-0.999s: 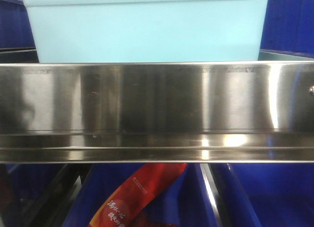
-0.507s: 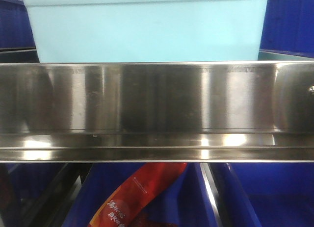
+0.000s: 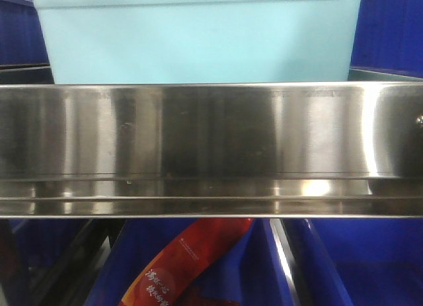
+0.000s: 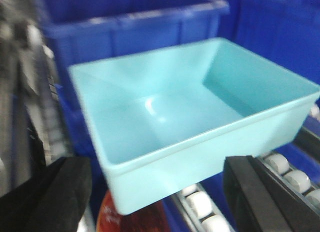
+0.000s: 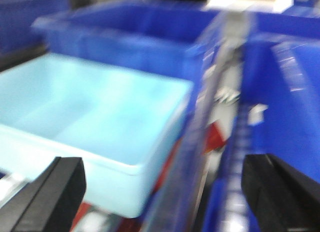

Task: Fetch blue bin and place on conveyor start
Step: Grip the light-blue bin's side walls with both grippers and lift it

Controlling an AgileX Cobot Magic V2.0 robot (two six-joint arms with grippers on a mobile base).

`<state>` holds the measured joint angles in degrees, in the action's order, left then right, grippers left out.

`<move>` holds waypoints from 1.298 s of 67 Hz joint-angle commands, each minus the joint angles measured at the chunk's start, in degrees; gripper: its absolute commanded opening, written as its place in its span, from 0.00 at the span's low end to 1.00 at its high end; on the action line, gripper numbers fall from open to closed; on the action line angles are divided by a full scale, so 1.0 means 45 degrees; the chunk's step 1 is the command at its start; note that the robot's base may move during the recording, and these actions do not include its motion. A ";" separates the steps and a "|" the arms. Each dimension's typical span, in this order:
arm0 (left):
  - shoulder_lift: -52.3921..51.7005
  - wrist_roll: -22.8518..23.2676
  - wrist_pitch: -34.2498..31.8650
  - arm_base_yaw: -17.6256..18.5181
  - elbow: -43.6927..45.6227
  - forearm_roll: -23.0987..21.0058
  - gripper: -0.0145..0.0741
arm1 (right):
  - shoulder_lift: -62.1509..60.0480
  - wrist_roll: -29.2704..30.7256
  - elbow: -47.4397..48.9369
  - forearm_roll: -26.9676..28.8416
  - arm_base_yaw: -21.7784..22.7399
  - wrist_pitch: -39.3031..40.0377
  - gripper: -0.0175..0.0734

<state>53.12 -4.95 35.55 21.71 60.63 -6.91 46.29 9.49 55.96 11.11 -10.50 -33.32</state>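
The blue bin (image 3: 198,38) is a pale turquoise tub standing on the shelf behind a stainless-steel rail. It is empty in the left wrist view (image 4: 190,117) and blurred in the right wrist view (image 5: 85,122). My left gripper (image 4: 157,192) is open, its black fingers wide apart, just in front of the bin's near-left corner. My right gripper (image 5: 162,192) is open too, in front of the bin's near-right corner. Neither touches the bin. The conveyor start is out of view.
The stainless-steel shelf rail (image 3: 211,147) spans the front view. Dark blue ribbed crates (image 4: 130,21) (image 5: 135,36) stand behind and beside the bin. White rollers (image 4: 200,204) run under it. A red packet (image 3: 185,263) lies in a blue crate on the level below.
The bin has not moved. Only the reflections on the steel rail have shifted.
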 commanded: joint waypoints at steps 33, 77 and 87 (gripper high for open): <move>0.8849 0.2265 0.5688 -0.1240 0.8746 0.1942 0.67 | 0.9473 -0.3139 0.9379 -0.2217 -0.0389 -0.6320 0.77; 1.1463 0.2265 0.5754 -0.1960 0.8758 0.1536 0.38 | 1.2726 -0.3300 0.9526 -0.2186 -0.0389 -0.5807 0.27; 1.1440 0.2265 0.5837 -0.1960 0.8774 0.1624 0.04 | 1.2699 -0.3300 0.9526 -0.2186 -0.0389 -0.5807 0.03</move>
<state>105.03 5.40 61.63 13.25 99.59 -1.08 103.85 -6.06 98.37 2.99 -12.50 -59.34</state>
